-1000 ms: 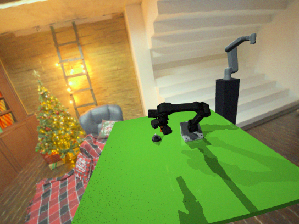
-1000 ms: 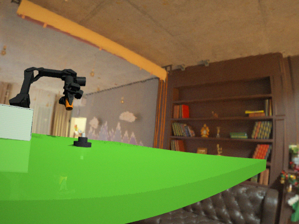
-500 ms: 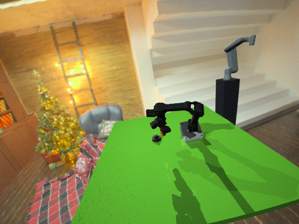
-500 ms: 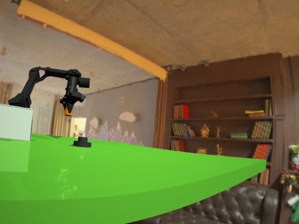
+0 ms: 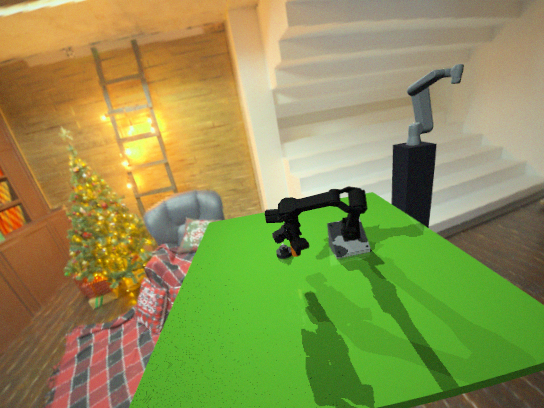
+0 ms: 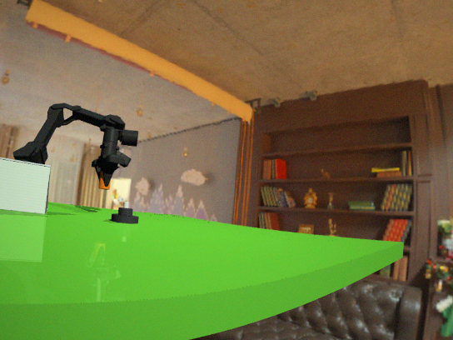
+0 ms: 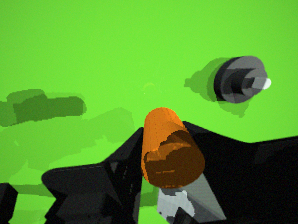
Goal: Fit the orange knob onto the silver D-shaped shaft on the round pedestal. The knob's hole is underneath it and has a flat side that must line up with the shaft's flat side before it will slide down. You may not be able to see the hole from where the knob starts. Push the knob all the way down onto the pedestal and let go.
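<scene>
The orange knob [image 5: 295, 252] [image 6: 102, 183] [image 7: 172, 149] is held between the fingers of my gripper [image 6: 106, 182] [image 7: 162, 127], which is shut on it. The knob hangs above the table, higher than the shaft. The dark round pedestal [image 5: 283, 254] [image 6: 125, 218] [image 7: 227, 82] stands on the table. In the exterior view it is lower and to the right of the knob; in the wrist view it is at the upper right. Its silver shaft [image 6: 126, 205] [image 7: 266, 83] points up and is bare. The knob's hole and the shaft's flat side cannot be made out.
The green table [image 5: 240, 320] [image 6: 208, 258] carries the arm's grey base plate [image 5: 356, 247], to the right of the pedestal in the top view. A white box-like block [image 6: 25, 185] shows at the left in the exterior view. Shadows of the arm lie across the table.
</scene>
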Robot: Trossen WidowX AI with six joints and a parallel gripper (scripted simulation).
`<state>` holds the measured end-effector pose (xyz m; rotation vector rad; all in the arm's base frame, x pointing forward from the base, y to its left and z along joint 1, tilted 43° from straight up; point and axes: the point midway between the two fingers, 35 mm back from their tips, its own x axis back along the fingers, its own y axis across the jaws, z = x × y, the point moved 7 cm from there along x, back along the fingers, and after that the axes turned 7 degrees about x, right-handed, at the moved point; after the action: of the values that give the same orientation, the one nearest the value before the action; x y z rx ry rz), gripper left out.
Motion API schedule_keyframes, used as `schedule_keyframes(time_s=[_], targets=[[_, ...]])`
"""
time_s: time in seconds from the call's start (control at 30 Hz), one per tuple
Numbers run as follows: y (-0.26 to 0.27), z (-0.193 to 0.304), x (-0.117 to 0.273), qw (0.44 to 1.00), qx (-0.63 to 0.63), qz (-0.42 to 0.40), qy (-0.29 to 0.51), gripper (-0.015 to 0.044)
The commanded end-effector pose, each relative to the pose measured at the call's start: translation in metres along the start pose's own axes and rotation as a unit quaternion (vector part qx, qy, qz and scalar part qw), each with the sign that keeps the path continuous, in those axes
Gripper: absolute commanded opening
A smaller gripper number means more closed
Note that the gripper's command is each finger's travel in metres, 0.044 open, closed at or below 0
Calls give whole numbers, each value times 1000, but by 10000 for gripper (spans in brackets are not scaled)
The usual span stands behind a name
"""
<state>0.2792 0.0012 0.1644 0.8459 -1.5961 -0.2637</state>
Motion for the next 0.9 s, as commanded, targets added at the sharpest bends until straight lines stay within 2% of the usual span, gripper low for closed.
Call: schedule_keyframes(time_s=[0.0,0.53,0.73,0.87], targets=[[-2,-2,-16,1000,-3,-4,-1,0],[-5,-6,-93,1000,0,-19,-5,0],[-4,-4,-96,1000,0,-20,-5,0],[-4,-5,-95,1000,2,-18,-2,105]])
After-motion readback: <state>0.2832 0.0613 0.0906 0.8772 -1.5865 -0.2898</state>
